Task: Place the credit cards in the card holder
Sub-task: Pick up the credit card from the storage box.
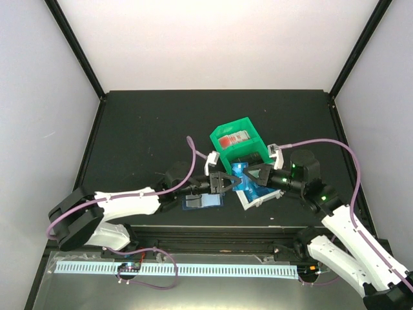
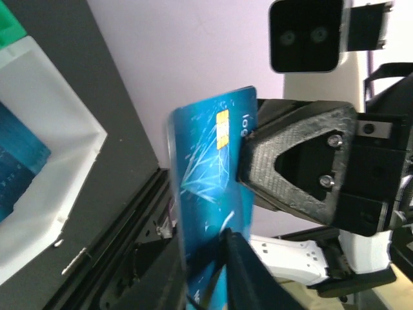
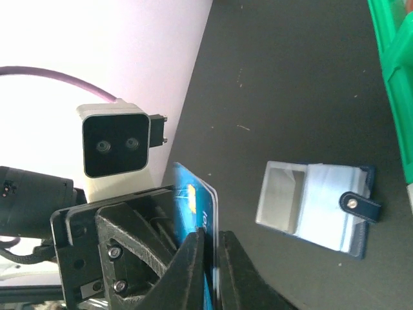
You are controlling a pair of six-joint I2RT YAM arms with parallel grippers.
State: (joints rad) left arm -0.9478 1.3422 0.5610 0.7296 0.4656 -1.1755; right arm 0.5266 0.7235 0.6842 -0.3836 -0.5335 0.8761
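A bright blue credit card (image 2: 206, 168) with a gold chip stands on edge above the table, between my two grippers. My left gripper (image 2: 206, 271) is closing on one end of it, and my right gripper (image 3: 211, 258) is shut on the opposite edge. From above, the left gripper (image 1: 231, 180) and right gripper (image 1: 248, 174) meet tip to tip at the card (image 1: 241, 172). The card holder (image 1: 202, 201) lies open on the black table just below the left gripper. Its clear pockets and its strap with a pale clasp (image 3: 352, 204) face up. More blue credit cards (image 1: 253, 192) lie in a white bin.
The white bin (image 1: 261, 201) sits under my right gripper, tilted. Behind it a green bin (image 1: 248, 126) holds red-and-white items (image 1: 232, 139). The left arm's purple cable (image 1: 192, 155) arcs over the table. White walls with black posts enclose the black table (image 1: 142, 129).
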